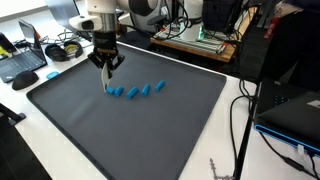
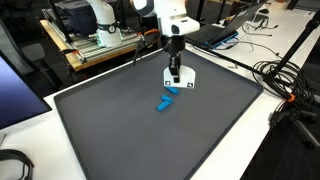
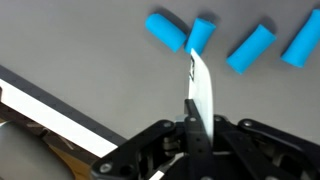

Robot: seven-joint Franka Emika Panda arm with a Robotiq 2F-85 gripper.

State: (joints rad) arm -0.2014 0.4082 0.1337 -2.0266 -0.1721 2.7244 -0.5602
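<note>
1. The white plate [image 3: 201, 88] sits clamped edge-on in the closed fingers of the gripper [image 3: 192, 126], held low over the dark mat [image 3: 90, 50]. Its free edge lies near 1 end of the row of blue pieces [image 3: 200, 35].
2. Likely hazard: the plate looks thin and is gripped at 1 end only, so contact with the mat could bend it or twist it loose.
3. Second hazard: the free edge is close to the nearest blue piece, and a sideways brush could knock that piece out of line. The pieces look short and rounded, so they may roll.
4. The plate appears flat, broad and white with black markings, ending in a wide, straight edge. Its material cannot be told.
5. In an exterior view the gripper [image 1: 107, 68] hangs over the row's end [image 1: 113, 91]. About 5 pieces lie near one another on the mat [image 1: 150, 130].
6. In an exterior view the row [image 2: 165, 103] lies near the middle of the mat [image 2: 120, 140].
7. Beyond the mat, a laptop [image 1: 20, 65] and cables [image 1: 240, 120] crowd the white table [image 1: 15, 150].
</note>
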